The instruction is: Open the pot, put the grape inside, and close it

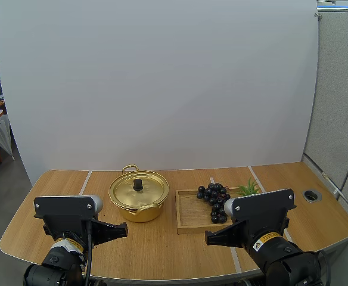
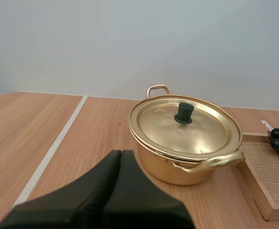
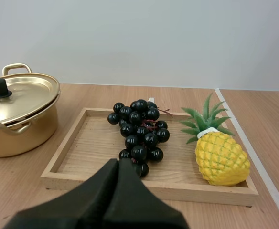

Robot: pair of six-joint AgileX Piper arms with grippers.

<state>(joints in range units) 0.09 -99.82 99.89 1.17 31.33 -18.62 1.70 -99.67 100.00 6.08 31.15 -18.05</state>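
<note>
A gold pot (image 1: 139, 196) (image 2: 187, 143) (image 3: 20, 114) stands mid-table with its lid (image 2: 185, 125) on; the lid has a black knob (image 1: 138, 184) (image 2: 183, 113). A bunch of dark grapes (image 1: 214, 199) (image 3: 138, 133) lies in a wooden tray (image 1: 189, 214) (image 3: 82, 143) right of the pot. My left gripper (image 1: 124, 229) (image 2: 121, 153) is shut on nothing, near the front edge, short of the pot. My right gripper (image 1: 208, 240) (image 3: 118, 162) is shut too, its tips just before the tray's near rim, in front of the grapes.
A yellow toy pineapple (image 3: 218, 152) (image 1: 248, 189) with green leaves lies in the tray beside the grapes. A round cable hole (image 1: 311, 195) sits in the tabletop at the far right. Pale seams (image 2: 53, 148) run across the wooden table.
</note>
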